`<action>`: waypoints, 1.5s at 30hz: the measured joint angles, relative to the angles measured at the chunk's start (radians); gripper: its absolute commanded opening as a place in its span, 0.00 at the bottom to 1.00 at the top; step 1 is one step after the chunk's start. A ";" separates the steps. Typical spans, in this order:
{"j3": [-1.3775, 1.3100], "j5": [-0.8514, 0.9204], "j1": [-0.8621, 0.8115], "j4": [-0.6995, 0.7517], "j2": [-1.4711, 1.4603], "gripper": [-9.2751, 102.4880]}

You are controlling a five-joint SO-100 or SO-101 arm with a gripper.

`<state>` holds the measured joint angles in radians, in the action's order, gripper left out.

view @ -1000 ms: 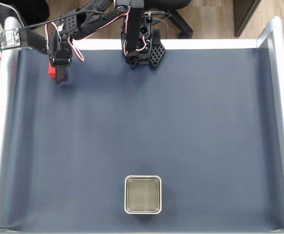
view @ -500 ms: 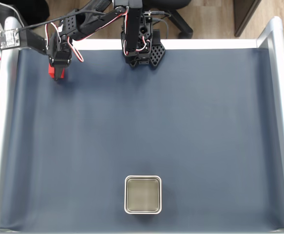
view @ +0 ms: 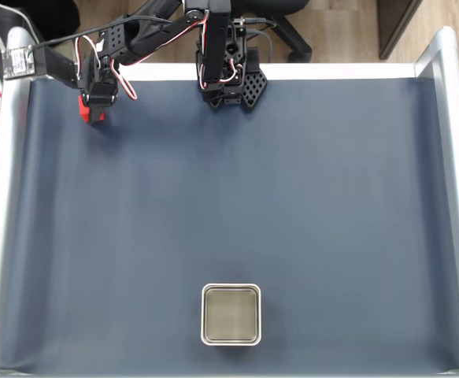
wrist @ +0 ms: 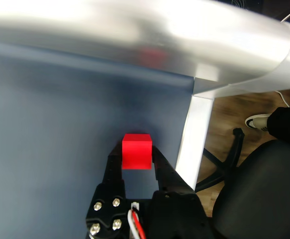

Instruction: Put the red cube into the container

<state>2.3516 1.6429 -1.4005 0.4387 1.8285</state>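
Judging progress first: we put the task at an early stage. The container [view: 231, 314] sits empty near the bottom edge of the fixed view, and the red cube [view: 83, 107] is well apart from it, up in the top-left corner of the dark blue mat [view: 253, 197], close to the silver frame [wrist: 194, 134]. The grasp looks made; carry and release are left.

In the wrist view the gripper [wrist: 137, 158] has its jaws closed in on the red cube, one finger against each side face, with only the cube's width between them. The cube seems still to rest on the mat (we cannot confirm the height; no clear shadow under it). In the fixed view the arm's body hides most of the cube, leaving a red sliver.
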 measured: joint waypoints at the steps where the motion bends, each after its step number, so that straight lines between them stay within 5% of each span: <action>1: 0.000 0.000 0.000 0.000 0.000 0.08; 14: -0.005 -0.040 0.080 0.046 0.051 0.08; 31: -0.586 -0.141 0.749 0.515 0.071 0.08; 45: -1.081 -0.175 1.195 0.637 -0.256 0.08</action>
<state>1.2701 1.4680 -0.2056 1.0753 1.5723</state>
